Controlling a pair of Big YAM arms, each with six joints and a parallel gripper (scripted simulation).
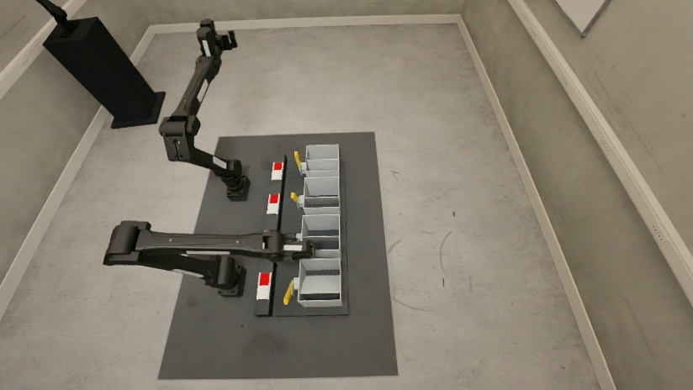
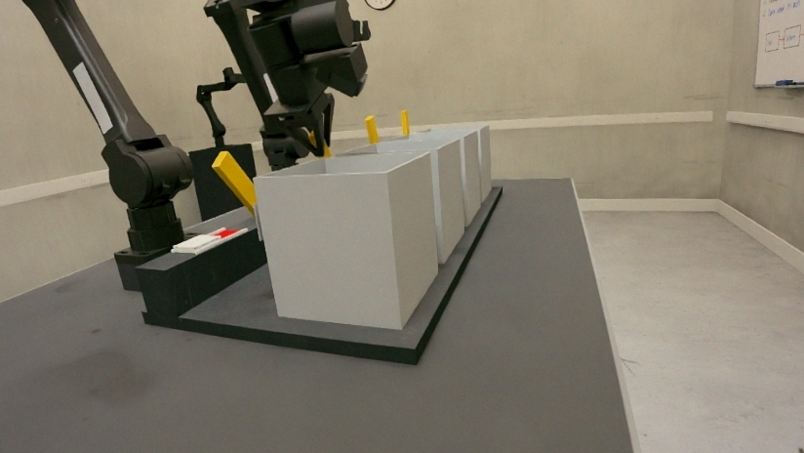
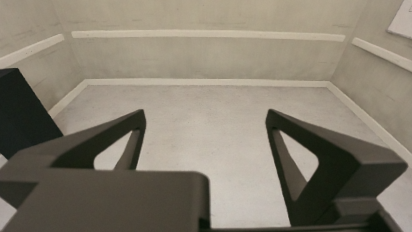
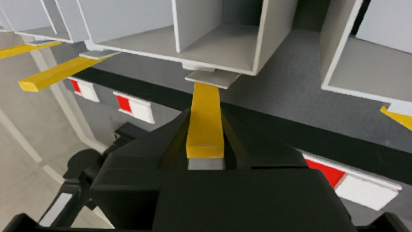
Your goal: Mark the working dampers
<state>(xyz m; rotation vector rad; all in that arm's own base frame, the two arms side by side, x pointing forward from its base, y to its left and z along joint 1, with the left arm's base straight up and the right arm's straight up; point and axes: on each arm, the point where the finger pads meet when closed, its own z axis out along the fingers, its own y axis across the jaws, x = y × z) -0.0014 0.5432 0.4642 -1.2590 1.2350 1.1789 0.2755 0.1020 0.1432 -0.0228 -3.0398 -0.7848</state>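
Four light grey dampers stand in a row, each behind its slider. The right gripper [image 1: 310, 249] [image 2: 320, 149] [image 4: 206, 122] is shut on the yellow lever [image 4: 205, 112] of the third damper [image 1: 320, 223], counted from the far end. The far lever [image 1: 297, 160], the second lever [image 1: 294, 197] and the near lever [image 1: 288, 292] [image 2: 235, 181] [image 4: 397, 117] are free. The far slider [image 1: 277, 171], second slider [image 1: 272, 203] and near slider [image 1: 263, 286] [image 2: 208, 240] [image 4: 352, 182] show red beside white covers. The third slider is mostly hidden under the right arm. The left gripper [image 1: 234, 39] [image 3: 206, 120] is open and empty.
The dampers stand on a dark base [image 1: 344, 309] [image 2: 337, 343], with the sliders on its raised ledge. The left arm [image 1: 193, 92] stands raised beyond, well away from the dampers. A black pedestal [image 1: 102, 67] [image 3: 22, 115] stands on the floor at the back left.
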